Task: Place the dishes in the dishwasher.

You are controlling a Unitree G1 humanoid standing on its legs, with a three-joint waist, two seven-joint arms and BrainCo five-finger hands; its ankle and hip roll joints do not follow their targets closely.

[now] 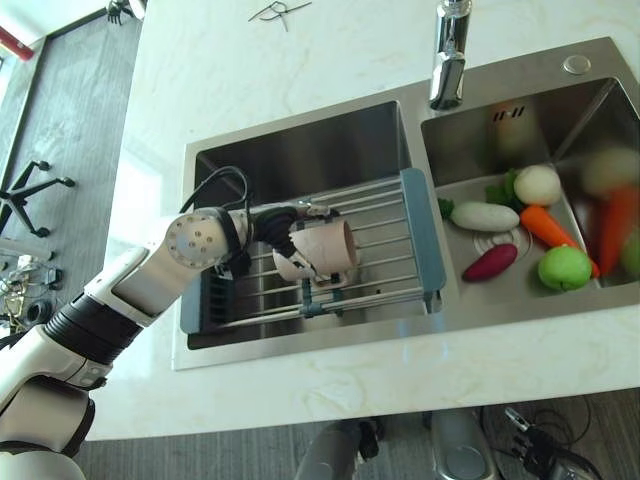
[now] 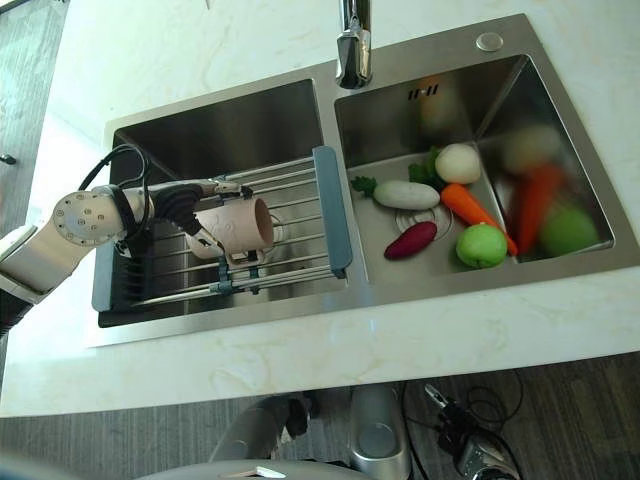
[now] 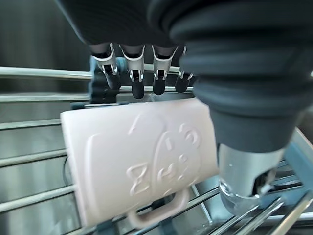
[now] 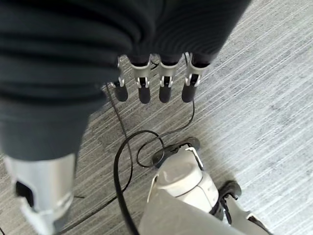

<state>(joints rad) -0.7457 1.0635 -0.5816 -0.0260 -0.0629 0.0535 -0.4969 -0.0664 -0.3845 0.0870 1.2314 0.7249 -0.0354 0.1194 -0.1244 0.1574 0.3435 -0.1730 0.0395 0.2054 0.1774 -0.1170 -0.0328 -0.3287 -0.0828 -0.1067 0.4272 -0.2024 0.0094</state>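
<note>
Mug (image 1: 318, 250), pale pink, on its side on the wire rack (image 1: 385, 225) across the left basin of the sink (image 1: 300, 140), long axis along the rack bars, mouth toward the rack's blue end rail, handle out to the near side above the bars. Left hand (image 3: 142, 73) right over it from the basin's left edge, fingers (image 3: 137, 81) loosely straight along the far wall, thumb on the near side, not yet closed. Right hand (image 4: 151, 78) low over the floor, slack, far from the counter; left clearly nearer for the lift.

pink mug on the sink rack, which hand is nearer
Left. The left hand is right at the pink mug on the rack; the right hand hangs over the floor.
</note>
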